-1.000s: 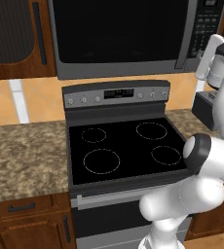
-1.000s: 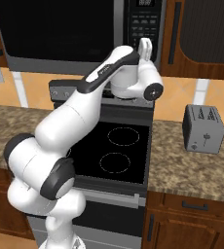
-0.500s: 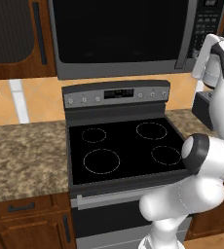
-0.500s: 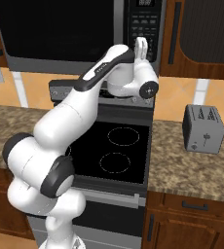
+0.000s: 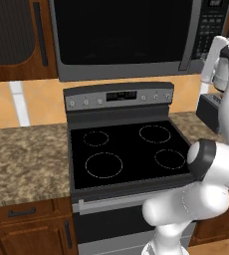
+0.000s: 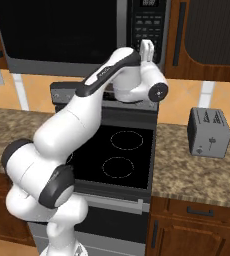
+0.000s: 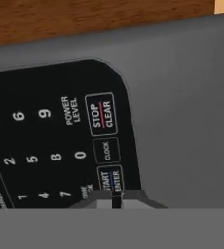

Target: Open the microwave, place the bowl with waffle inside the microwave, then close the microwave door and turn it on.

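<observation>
Microwave (image 5: 121, 37) hangs above the stove (image 5: 126, 149), its door (image 5: 119, 30) closed, black glass to the left and keypad strip (image 6: 148, 25) at the right. In the right base view, the gripper (image 6: 147, 49) points up at the keypad's lower buttons, and a toaster (image 6: 209, 132) stands on the surface (image 6: 202, 172) at far right. In the hand view, the nearly closed fingertips (image 7: 133, 198) sit just under START/ENTER, holding nothing.
</observation>
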